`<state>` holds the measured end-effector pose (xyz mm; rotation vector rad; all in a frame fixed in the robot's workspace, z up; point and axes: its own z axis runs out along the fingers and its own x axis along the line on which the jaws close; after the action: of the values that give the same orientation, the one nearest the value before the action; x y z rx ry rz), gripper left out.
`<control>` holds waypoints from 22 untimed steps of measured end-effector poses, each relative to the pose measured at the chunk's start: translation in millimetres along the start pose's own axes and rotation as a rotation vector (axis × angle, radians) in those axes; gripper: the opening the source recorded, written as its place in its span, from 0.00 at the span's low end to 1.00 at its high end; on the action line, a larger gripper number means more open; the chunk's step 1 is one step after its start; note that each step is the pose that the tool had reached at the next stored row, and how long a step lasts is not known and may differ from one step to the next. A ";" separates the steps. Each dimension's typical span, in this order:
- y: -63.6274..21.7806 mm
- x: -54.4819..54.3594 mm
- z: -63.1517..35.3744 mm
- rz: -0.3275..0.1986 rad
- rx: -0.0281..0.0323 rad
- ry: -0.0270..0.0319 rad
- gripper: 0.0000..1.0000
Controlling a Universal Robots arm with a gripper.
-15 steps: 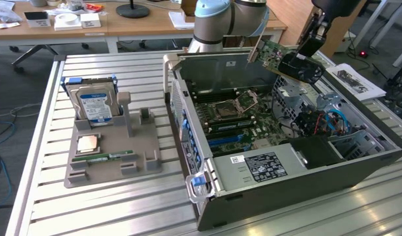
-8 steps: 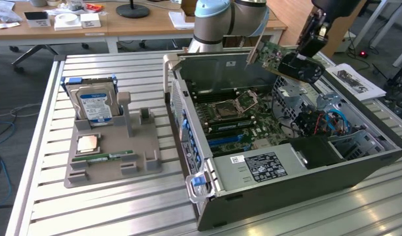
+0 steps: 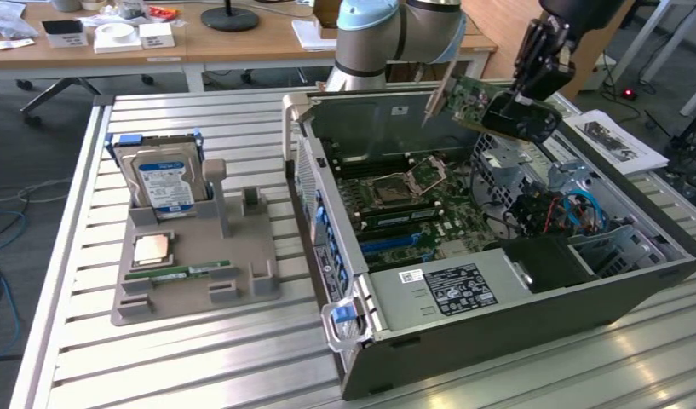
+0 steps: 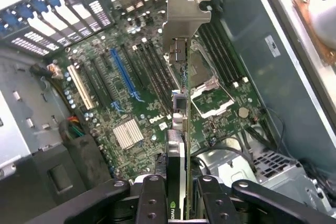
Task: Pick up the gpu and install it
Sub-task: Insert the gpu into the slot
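The gpu [image 3: 475,100], a green card with a pale metal end bracket, hangs in the air above the far side of the open computer case [image 3: 462,315]. My gripper [image 3: 516,111] is shut on its dark end. In the wrist view the gpu [image 4: 180,108] runs edge-on away from my gripper [image 4: 178,195], its bracket [image 4: 185,11] farthest out. Below it lies the green motherboard [image 4: 131,77] with a blue slot [image 4: 123,72] and black slots beside it. The card touches nothing in the case.
A grey holder [image 3: 194,273] on the slatted table at the exterior view's left carries a silver hard drive [image 3: 163,179], a copper-topped chip [image 3: 154,247] and a RAM stick [image 3: 194,271]. The case walls rise around the motherboard. Cables and a drive cage [image 3: 552,204] fill the case's right end.
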<state>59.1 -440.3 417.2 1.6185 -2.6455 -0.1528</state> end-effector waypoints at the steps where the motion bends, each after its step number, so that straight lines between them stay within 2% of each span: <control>1: 0.0 0.0 0.0 -0.016 -0.0003 0.0017 0.27; 22: -0.1 0.0 0.6 -0.345 -0.0069 0.0357 0.27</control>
<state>59.1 -440.3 416.6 2.0399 -2.3151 -0.1399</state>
